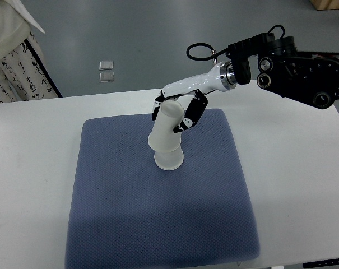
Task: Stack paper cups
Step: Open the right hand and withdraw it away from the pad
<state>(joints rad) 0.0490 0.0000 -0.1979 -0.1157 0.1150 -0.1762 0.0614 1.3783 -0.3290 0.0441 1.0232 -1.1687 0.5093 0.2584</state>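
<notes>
Near the frame's centre we see our right hand [177, 112], reaching in from the upper right, with its fingers [191, 115] clamped around the upturned paper cup [168, 130]. That cup sits tilted over a second cup [169, 160], which stands on the blue mat [130, 213] covering the white table [29, 168].

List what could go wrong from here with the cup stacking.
1. The right hand grips the upper paper cup at a tilt over the lower cup; released now, it may seat crooked or tip the stack.
2. The fingers pinch the thin cup wall, so squeezing could dent it and jam the nesting.
3. The stack stands on a soft blue mat, so pushing down or pulling away sideways could topple it.
</notes>
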